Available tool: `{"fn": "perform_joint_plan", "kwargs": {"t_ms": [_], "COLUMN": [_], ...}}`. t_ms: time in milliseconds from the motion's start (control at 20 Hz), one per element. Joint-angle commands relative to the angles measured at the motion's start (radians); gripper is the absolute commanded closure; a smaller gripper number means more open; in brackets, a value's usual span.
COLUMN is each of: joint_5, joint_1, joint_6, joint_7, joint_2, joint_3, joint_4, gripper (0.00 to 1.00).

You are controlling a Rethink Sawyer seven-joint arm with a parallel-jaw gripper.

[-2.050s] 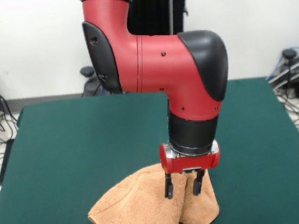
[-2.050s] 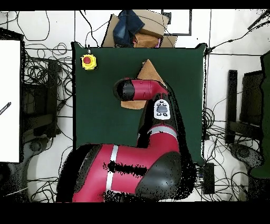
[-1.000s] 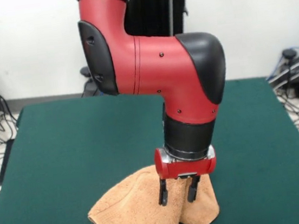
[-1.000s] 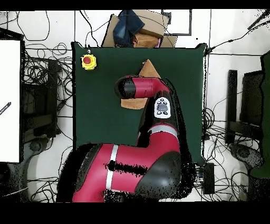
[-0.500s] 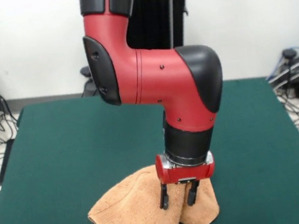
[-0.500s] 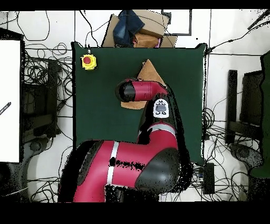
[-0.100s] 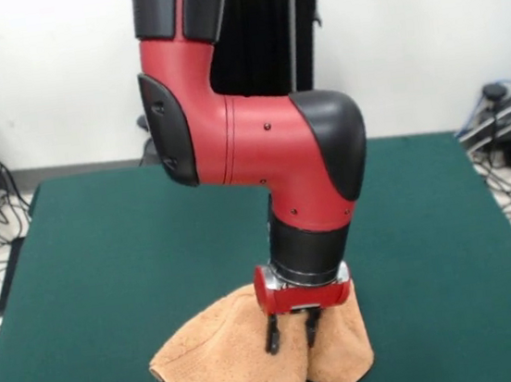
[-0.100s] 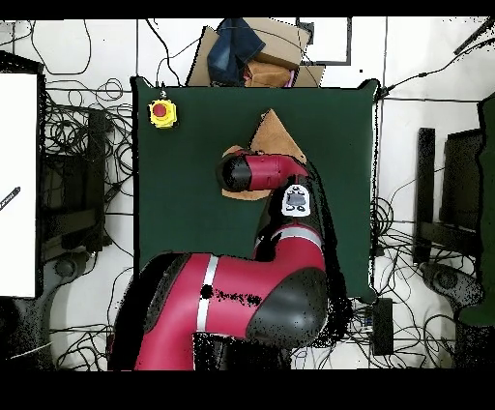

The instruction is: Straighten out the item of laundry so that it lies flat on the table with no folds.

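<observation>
I had the gripper (image 7: 290,334) down on the folded peach terry towel (image 7: 221,368), low centre of the front view on the green table (image 7: 123,254). Its jaws stood apart, not yet pinching the ridge. Best to grab one layer only, then drag outward.

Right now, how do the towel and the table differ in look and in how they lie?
The towel is peach-orange and fluffy; the table is dark green and smooth. The towel is small and sits a little off the middle; the table is far larger. The towel is folded and bunched, with two lobes meeting at a crease under the gripper; the table top is flat. The two touch, the towel resting on the table.
</observation>
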Motion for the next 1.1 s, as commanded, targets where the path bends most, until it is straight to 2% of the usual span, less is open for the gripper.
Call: {"fn": "perform_joint_plan", "kwargs": {"t_ms": [50,650,900,1100], "joint_5": [-0.046,-0.036,0.010,0.051], "joint_1": [0.003,-0.003,-0.037,-0.063], "joint_6": [-0.032,-0.024,0.181,0.348], "joint_7": [0.112,0.109,0.032,-0.006], "joint_2": [0.023,0.009,-0.096,-0.128], "joint_3": [-0.012,-0.004,0.062,0.102], "joint_4": [0.028,0.046,0.094,0.078], "gripper": [1.00,1.00,1.00,1.00]}}
